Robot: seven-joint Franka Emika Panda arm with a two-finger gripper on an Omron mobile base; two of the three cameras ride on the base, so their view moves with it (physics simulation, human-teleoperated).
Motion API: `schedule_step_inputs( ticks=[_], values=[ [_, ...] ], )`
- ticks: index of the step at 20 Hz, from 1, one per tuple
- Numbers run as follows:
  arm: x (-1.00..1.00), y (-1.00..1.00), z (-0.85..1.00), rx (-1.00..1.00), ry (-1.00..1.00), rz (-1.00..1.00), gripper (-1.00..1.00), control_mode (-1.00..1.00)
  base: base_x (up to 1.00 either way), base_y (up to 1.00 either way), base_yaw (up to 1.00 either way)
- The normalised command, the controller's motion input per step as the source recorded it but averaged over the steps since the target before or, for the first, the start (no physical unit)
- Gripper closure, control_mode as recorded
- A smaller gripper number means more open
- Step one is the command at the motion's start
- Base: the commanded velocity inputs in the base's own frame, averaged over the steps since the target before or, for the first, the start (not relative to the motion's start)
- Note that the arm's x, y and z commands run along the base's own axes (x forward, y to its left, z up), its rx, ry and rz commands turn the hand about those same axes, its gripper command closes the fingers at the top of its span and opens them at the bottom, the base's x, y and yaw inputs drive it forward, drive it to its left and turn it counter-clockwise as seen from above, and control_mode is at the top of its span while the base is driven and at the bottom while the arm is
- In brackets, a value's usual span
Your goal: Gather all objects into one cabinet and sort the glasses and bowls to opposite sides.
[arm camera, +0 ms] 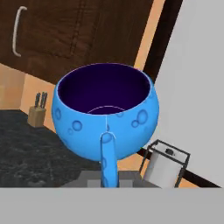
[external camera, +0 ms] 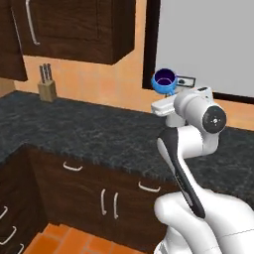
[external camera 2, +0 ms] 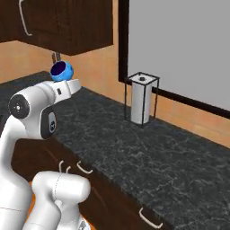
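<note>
Closest to the hand camera, a small round bright-blue mug (arm camera: 105,116) with a dark navy inside takes up the middle of the hand view. Its glossy outer skin is dotted with darker bubble-like rings, and a thin pale arc shows low on the inner wall. The mug is tilted, its mouth tipped back toward the arm, with a blue handle running down from its lower front to the bottom of that view.

The gripper (external camera: 171,89) is closed tight on the mug's handle, which runs down between the grey fingers at the bottom of the hand view. The mug is lifted well clear of the speckled dark stone counter (external camera: 74,131), in the air in front of the orange wall. In the right base view the mug (external camera 2: 61,71) sits just past the end of the white forearm, below the lower edge of the dark brown wood wall cabinet (external camera 2: 67,22).

The white arm rises from the base, bends at the elbow, and reaches forward with the wrist roughly level, the hand at its far end.

That cabinet's door carries a long curved silvery bar handle (external camera: 31,22) and is shut. A wooden knife block (external camera: 46,84) stands on the counter against the wall, well to the left of the mug. A white paper-towel roll in a thin wire holder (external camera 2: 142,102) stands on the counter beside the grey panel.
</note>
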Motion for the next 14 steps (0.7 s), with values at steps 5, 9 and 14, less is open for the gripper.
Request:
schedule_step_inputs(
  ticks=[5, 9, 14],
  values=[
    [0.00, 0.00, 0.00, 0.00, 0.00, 0.00, 1.00, 1.00, -0.55, -0.40, -0.69],
    [0.00, 0.00, 0.00, 0.00, 0.00, 0.00, 1.00, 1.00, -0.59, -0.39, -0.67],
    [0.00, 0.00, 0.00, 0.00, 0.00, 0.00, 1.00, 1.00, -0.49, -0.36, -0.65]
  ],
)
